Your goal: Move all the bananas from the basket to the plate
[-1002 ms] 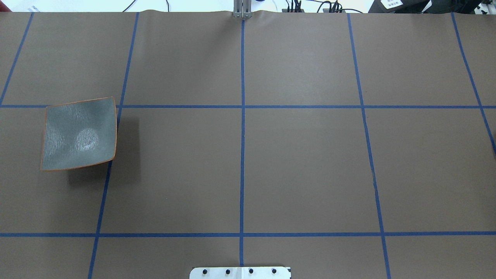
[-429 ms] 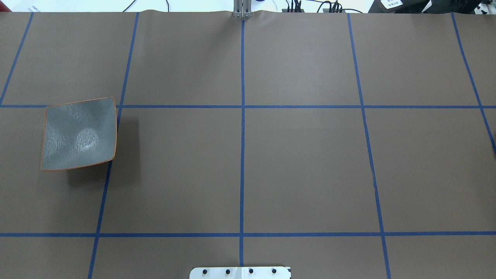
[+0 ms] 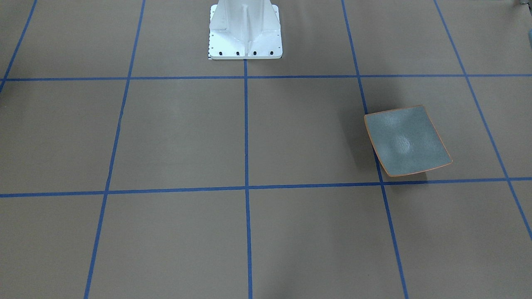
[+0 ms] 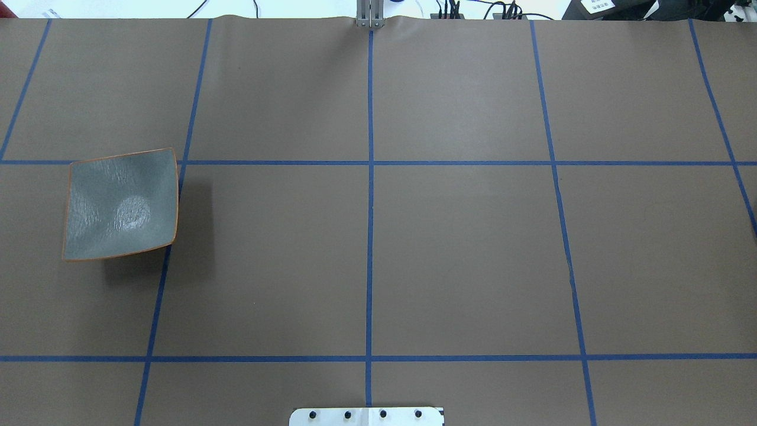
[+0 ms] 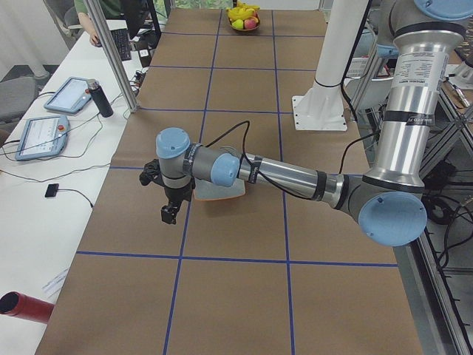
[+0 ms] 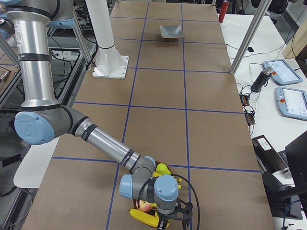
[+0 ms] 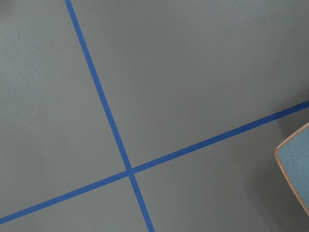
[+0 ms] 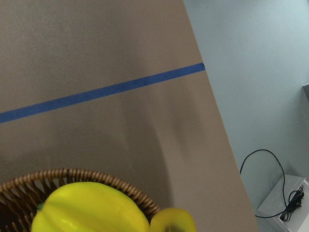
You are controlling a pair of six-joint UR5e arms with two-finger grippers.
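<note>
Because the bananas point(image 6: 163, 168) sit in the basket point(image 8: 91, 175) at my right end, my right gripper point(image 6: 178, 219) hangs over them, and my left gripper point(image 5: 169, 214) hangs beside the bare plate point(image 4: 100, 189) far off. The right one is wide open; I cannot tell if the left one is open or closed. A red fruit point(image 6: 143, 206) crowds the bananas.

Colours noted.
Square grey-blue speckled plate point(image 4: 121, 204), thin orange rim; brown table cover point(image 4: 467, 254) gridded with blue tape lines point(image 4: 369, 236); bright yellow bananas point(image 6: 144, 219) in brown woven wicker basket point(image 8: 72, 176) (red fruit point(image 5: 251, 23) alongside).
</note>
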